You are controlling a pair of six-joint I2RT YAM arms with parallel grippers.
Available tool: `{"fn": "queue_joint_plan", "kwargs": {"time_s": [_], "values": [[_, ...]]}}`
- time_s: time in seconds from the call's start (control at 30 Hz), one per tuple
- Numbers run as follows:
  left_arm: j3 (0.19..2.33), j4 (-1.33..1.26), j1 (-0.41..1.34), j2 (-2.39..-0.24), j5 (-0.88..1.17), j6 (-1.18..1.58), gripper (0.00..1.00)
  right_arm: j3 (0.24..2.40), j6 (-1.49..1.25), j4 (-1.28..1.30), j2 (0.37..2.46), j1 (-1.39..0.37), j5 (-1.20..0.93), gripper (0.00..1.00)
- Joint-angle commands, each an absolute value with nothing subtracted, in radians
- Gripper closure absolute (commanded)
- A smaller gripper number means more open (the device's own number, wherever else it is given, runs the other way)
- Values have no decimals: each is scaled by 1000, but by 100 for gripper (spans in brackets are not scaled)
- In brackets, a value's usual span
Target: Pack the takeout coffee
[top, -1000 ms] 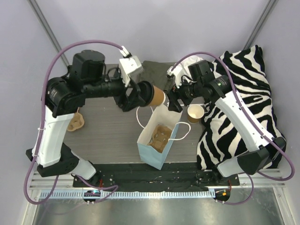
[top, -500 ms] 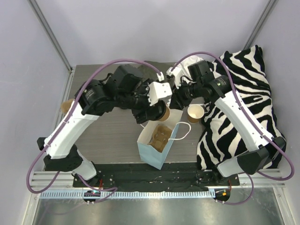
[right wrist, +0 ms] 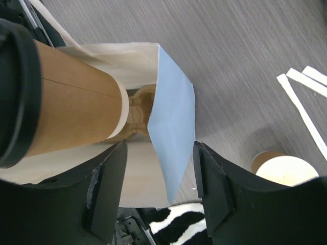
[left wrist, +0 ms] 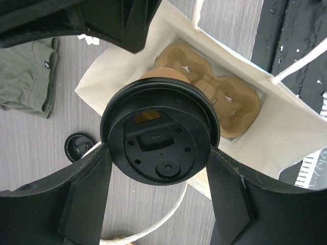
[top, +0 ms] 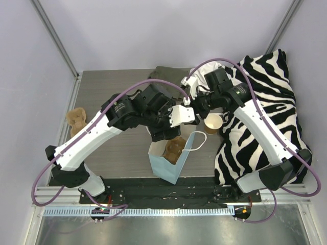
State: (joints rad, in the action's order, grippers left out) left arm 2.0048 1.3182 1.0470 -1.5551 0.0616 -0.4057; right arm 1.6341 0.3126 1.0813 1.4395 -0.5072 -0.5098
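The takeout coffee [left wrist: 161, 135], a tan paper cup [right wrist: 76, 109] with a black lid, hangs tilted over the mouth of the blue paper bag [top: 166, 166]. My left gripper [left wrist: 158, 153] is shut on it, one finger on each side of the lid. Below it, a brown pulp carrier [left wrist: 230, 102] lies on the bag's floor. My right gripper [right wrist: 158, 148] is open at the bag's far rim. Its fingers straddle the bag's blue wall [right wrist: 173, 117] without pressing it. From above, the left gripper [top: 164, 133] covers most of the cup.
A lidless tan cup [top: 213, 122] stands right of the bag, beside a zebra-print cushion [top: 265, 102]. A second pulp carrier [top: 76, 116] lies at the far left. A loose black lid [left wrist: 79, 146], a green cloth [left wrist: 25, 76] and white strips [right wrist: 306, 97] lie on the grey table.
My left arm has swung right and down, carrying the coffee from behind the bag to over its mouth. The right gripper stayed at the bag's rim.
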Motion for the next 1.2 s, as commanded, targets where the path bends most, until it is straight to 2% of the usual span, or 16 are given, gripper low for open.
{"fn": "queue_joint_plan", "kwargs": {"time_s": [0.0, 0.1, 0.13, 0.17, 0.2, 0.4, 0.77, 1.17], "values": [[1980, 1255, 1054, -1508, 48, -429, 52, 1592, 324, 1043, 1416, -514, -476, 42], [1950, 1241, 1066, -1497, 35, -433, 52, 1606, 308, 1019, 1416, -515, -492, 67], [1945, 1236, 1071, -1496, 35, -433, 52, 1614, 298, 1012, 1413, -515, -497, 86], [1939, 1233, 1074, -1493, 34, -433, 52, 1618, 293, 1000, 1408, -514, -508, 95], [1930, 1224, 1078, -1491, 28, -433, 52, 1623, 282, 993, 1391, -515, -512, 99], [1840, 1151, 1108, -1462, -41, -439, 53, 1563, 203, 878, 1290, -534, -520, 99], [1700, 1016, 1117, -1434, -143, -468, 52, 1349, 229, 710, 1072, -640, -422, 99], [1554, 917, 1121, -1350, -146, -502, 52, 1307, 180, 670, 1045, -663, -411, 99]]}}
